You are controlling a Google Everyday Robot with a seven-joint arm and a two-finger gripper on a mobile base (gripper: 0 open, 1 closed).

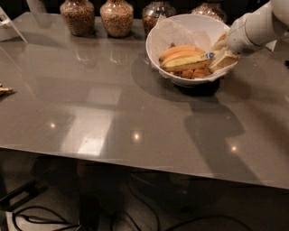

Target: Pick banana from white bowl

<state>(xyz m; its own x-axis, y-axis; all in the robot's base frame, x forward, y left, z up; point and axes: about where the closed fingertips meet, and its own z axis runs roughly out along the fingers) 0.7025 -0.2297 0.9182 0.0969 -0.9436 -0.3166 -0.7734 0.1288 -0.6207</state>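
The white bowl point(156, 36) stands at the back right of the grey table, lined with white paper. In it the slim pale-yellow banana point(185, 62) lies across the middle, its blue sticker point(210, 55) at the right end. A plumper orange banana point(178, 49) lies just behind it, and small brown pieces lie beneath. My gripper point(221, 57) reaches in over the bowl's right rim on a white arm and sits at the banana's right end, by the sticker. Whether it touches the banana is hidden.
Several glass jars with brown filling point(77, 16) point(116, 17) point(158, 11) stand in a row behind the bowl. A white stand point(9, 25) is at the far left, and a small tan object point(4, 90) is at the left edge. Cables lie on the floor below the front edge.
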